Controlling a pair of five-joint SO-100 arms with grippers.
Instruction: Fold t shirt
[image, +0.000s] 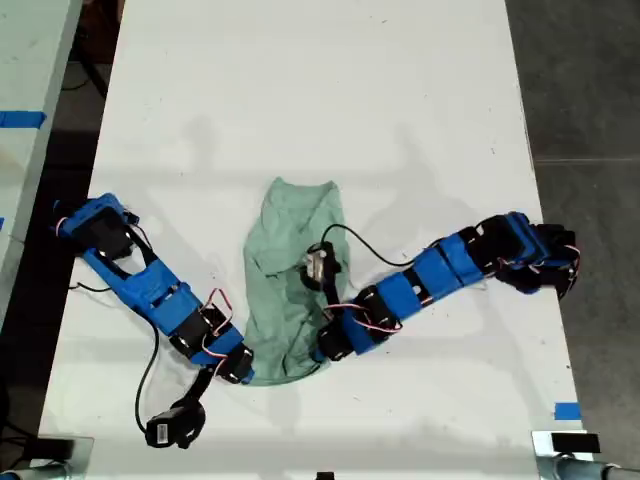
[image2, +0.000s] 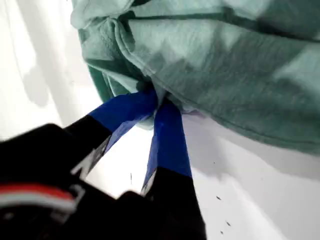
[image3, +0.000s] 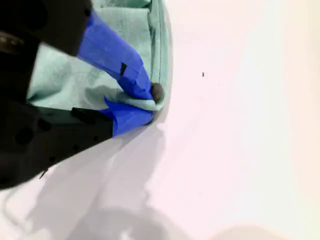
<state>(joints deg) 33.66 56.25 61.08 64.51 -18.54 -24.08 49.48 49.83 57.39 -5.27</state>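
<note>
The pale mint-green t shirt (image: 285, 250) lies wrinkled and bunched lengthwise in the middle of the white table (image: 300, 90). In the exterior view the arm from the left reaches its near left corner, and my first gripper (image: 243, 372) is there. Up close, my first gripper (image2: 156, 102) is shut on the t shirt (image2: 225, 65) at its edge. My second gripper (image: 320, 352), on the arm from the exterior view's right, sits at the near right corner. My second gripper (image3: 150, 102) is shut on the hem of the t shirt (image3: 65, 75), with bare table beyond.
A small camera on a black cable (image: 318, 265) hangs over the shirt's middle. A black camera unit (image: 175, 425) sits near the table's front edge. Blue tape (image: 567, 410) marks the exterior view's lower right. Dark floor (image: 590, 100) borders the table.
</note>
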